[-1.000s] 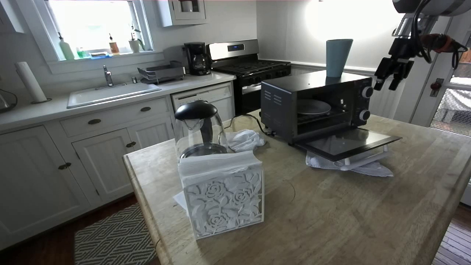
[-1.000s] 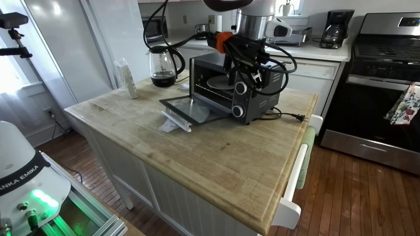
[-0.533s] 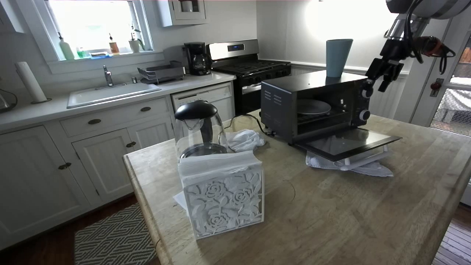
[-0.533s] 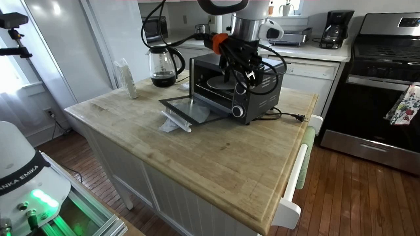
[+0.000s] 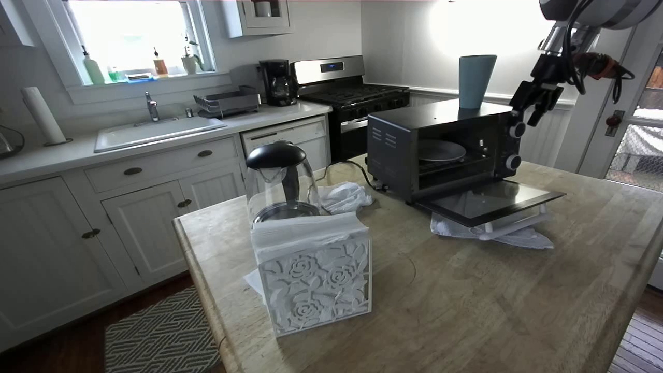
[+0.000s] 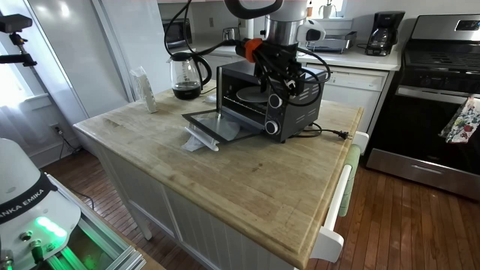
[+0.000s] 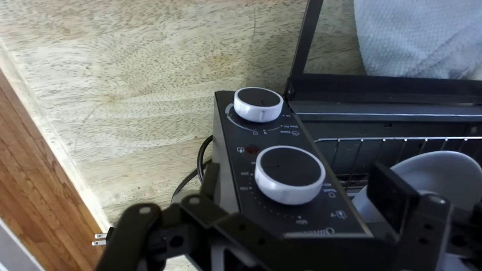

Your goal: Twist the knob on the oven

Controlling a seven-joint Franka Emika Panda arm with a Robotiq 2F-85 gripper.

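A: So where's the target?

B: On the oven (image 5: 391,160), at the right end of its front; I'd judge the upper knob (image 7: 290,175) on the control strip (image 7: 275,138) is meant, since the wrist view has it in the gap of the gripper (image 7: 297,178)

A: Got hold of it?

B: No, the fingers (image 7: 391,195) stand well apart, one to each side in that view, with no contact on the knob that I can see

A: How would you take it?

B: Square up to the knob's axis first, ease straight in, then pinch evenly across the white rim before rolling. Off centre, I reckon it'd slip or shove the oven along the desk (image 6: 225,168)

A: Slippery stuff?

B: Likely: the rim looks like smooth, glossy plastic, a plain round with no ridges I can make out, around a flat dark cap. Firm squeeze, and mind the lower knob (image 7: 258,109) and the lowered glass door (image 5: 487,199)

A: Anything else about?

B: The desk is pale grained wood, with a dimpled cloth (image 7: 418,37) under the door and a tapered blue cup (image 5: 474,83) upright on the oven's top, so no jolts
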